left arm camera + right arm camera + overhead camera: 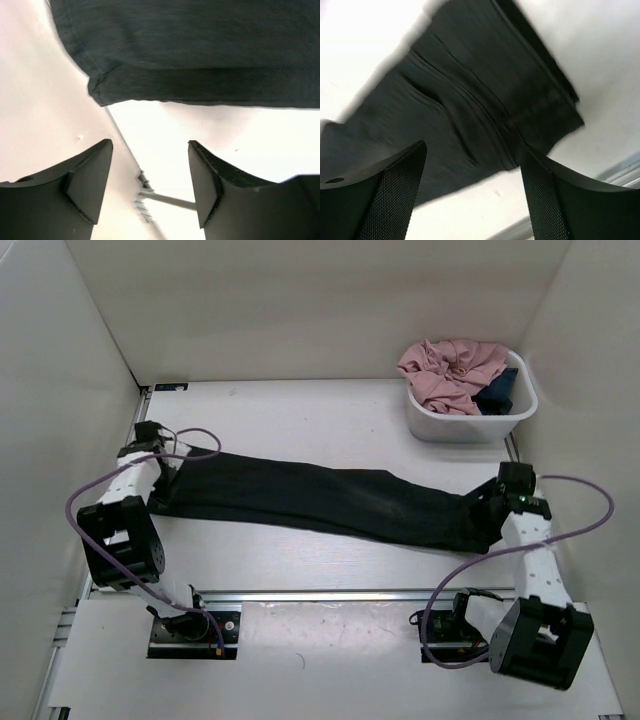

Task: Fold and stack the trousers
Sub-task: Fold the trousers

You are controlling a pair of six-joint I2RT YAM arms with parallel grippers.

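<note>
Trousers (320,502) flat, long axis left-right, left hand (150,146) spread, right hand (472,146) spread.

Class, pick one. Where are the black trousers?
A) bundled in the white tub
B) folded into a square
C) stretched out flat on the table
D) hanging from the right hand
C: the trousers lie full length on the table, outside the tub.

I'm seeing a white tub (462,428) sitting at the counter's (300,412) far right corner, a pink garment (450,370) heaping inside it, touching a dark blue garment (497,395).
</note>
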